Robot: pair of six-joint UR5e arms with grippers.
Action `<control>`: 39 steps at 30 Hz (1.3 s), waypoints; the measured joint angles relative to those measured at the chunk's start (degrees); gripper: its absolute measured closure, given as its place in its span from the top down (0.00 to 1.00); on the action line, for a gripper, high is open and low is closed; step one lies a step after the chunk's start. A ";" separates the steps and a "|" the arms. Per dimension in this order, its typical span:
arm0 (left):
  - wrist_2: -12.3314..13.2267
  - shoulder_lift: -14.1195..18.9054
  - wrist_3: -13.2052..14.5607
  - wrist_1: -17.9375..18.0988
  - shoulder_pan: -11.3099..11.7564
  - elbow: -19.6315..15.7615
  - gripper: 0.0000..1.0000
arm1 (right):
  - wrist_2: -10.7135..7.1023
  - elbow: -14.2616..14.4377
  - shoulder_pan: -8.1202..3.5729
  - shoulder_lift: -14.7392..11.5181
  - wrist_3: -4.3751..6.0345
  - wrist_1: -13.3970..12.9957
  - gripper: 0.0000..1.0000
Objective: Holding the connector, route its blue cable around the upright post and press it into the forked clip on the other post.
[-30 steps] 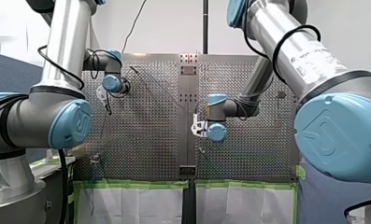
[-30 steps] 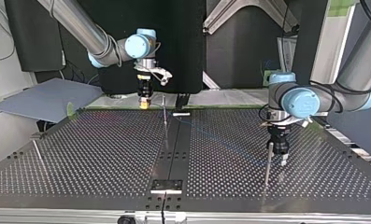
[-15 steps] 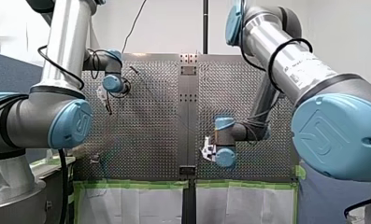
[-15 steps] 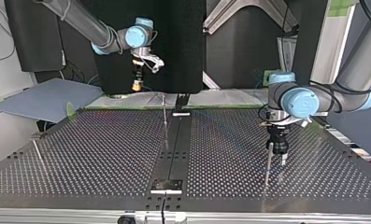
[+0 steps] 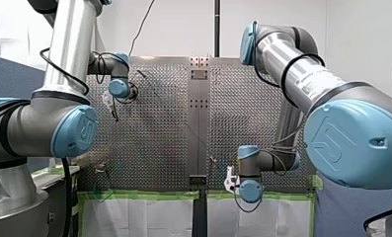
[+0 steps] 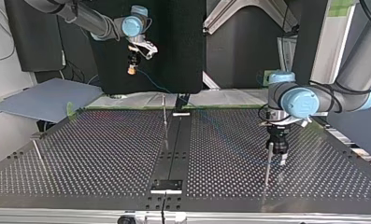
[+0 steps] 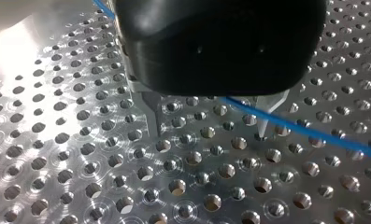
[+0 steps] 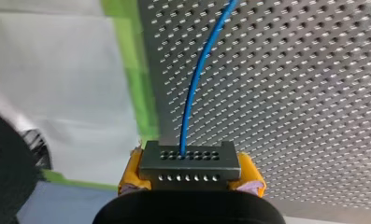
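Looks like a robot lab. Two big silver arms beside a shiny metal table full of little holes, green tape on its edge, plain white wall behind, black screen across.

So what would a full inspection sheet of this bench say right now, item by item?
Surface: perforated metal table.
Job's things: connector with blue cable running from it to the table; middle post; second post by my left claw; the fork is too small to tell.
Clutter: thin rod near the top view's left edge.
Grippers: right claw shut on the connector, yellow pads, raised over the taped table edge; left claw open, low over the table.
Cables: black cable looped on my right arm.
Surroundings: green tape, grey board.
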 joint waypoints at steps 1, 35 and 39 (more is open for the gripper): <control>0.00 0.00 0.00 0.00 0.00 0.00 1.00 | -0.24 0.60 -0.24 0.60 -0.09 -0.61 0.00; 0.00 -0.03 0.00 0.16 0.79 0.01 1.00 | -12.46 2.19 -5.35 7.58 -3.67 -13.26 0.00; 0.00 -0.04 0.00 0.16 0.93 0.01 1.00 | -14.25 2.01 -5.96 5.78 -3.67 -12.16 0.00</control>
